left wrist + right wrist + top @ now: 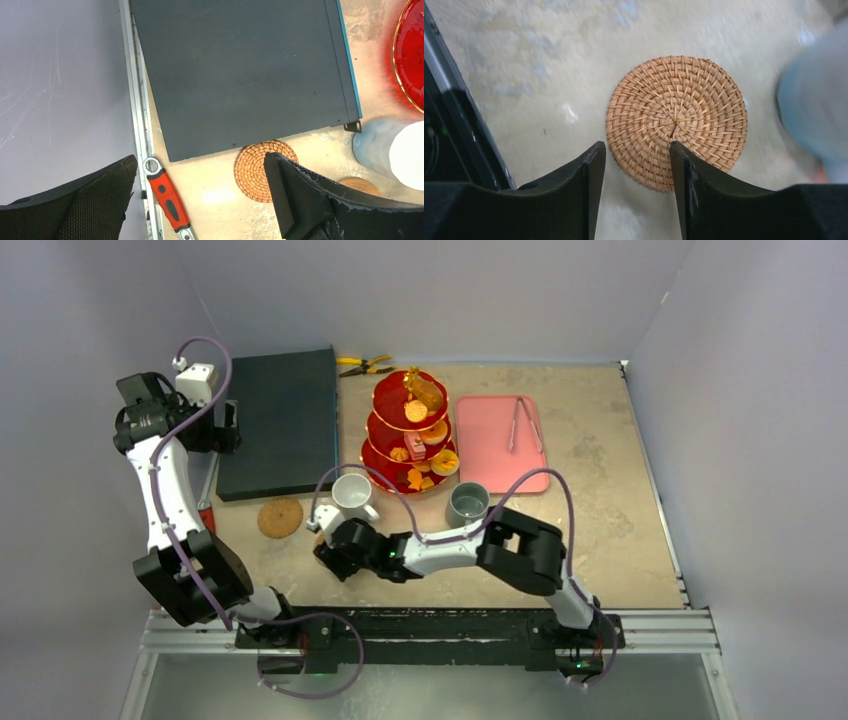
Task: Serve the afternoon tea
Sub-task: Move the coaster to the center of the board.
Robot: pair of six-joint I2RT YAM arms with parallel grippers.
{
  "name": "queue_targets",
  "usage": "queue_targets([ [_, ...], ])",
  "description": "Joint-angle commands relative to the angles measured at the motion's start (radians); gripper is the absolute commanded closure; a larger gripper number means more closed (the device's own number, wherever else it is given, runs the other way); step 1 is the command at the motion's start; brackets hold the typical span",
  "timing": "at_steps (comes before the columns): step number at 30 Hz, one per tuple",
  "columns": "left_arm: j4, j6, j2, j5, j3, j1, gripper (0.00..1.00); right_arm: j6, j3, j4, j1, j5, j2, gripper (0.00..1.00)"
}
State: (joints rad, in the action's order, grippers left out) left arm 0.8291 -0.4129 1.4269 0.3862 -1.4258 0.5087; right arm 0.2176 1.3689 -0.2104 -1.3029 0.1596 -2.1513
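Note:
The red three-tier stand holds small orange and brown biscuits. A white mug and a grey mug stand in front of it. One woven coaster lies left of the white mug. My right gripper is open just below that mug. In the right wrist view it hovers over the near edge of a second coaster, with the blurred white mug at the right. My left gripper is raised at the dark slab's left edge, open and empty.
The dark slab lies at the back left, with yellow-handled pliers behind the stand. A pink tray with tongs sits right of the stand. A red-handled wrench lies on the table's left rail.

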Motion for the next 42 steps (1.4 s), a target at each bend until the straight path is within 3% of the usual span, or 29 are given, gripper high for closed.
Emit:
queue_targets([
  [1, -0.021, -0.049, 0.015, 0.016, -0.001, 0.007, 0.01, 0.148, -0.210, 0.059, 0.001, -0.023, 0.105, 0.47],
  [12, 0.086, -0.441, -0.016, 0.067, 0.141, 0.007, 0.01, 0.413, -0.551, 0.217, 0.017, 0.117, 0.392, 0.50],
  [18, 0.086, -0.433, 0.005, 0.076, 0.138, 0.006, 0.01, 0.513, -0.642, 0.333, 0.100, 0.137, 0.494, 0.51],
  [22, 0.096, -0.418, 0.014, 0.092, 0.114, 0.005, 0.01, 0.550, -0.622, 0.428, 0.109, 0.232, 0.533, 0.51],
  [27, 0.117, -0.397, 0.016, 0.114, 0.080, 0.005, 0.01, 0.421, -0.443, 0.446, 0.090, 0.365, 0.636, 0.51],
  [30, 0.119, -0.346, 0.022, 0.130, 0.054, 0.006, 0.01, 0.278, -0.255, 0.371, 0.047, 0.361, 0.591, 0.51],
  [35, 0.130, -0.269, 0.037, 0.142, 0.005, 0.007, 0.01, 0.090, 0.086, 0.257, 0.015, 0.221, 0.328, 0.55],
  [42, 0.123, -0.231, 0.027, 0.119, -0.020, 0.006, 0.01, -0.051, 0.513, 0.275, 0.014, 0.089, -0.060, 0.62],
])
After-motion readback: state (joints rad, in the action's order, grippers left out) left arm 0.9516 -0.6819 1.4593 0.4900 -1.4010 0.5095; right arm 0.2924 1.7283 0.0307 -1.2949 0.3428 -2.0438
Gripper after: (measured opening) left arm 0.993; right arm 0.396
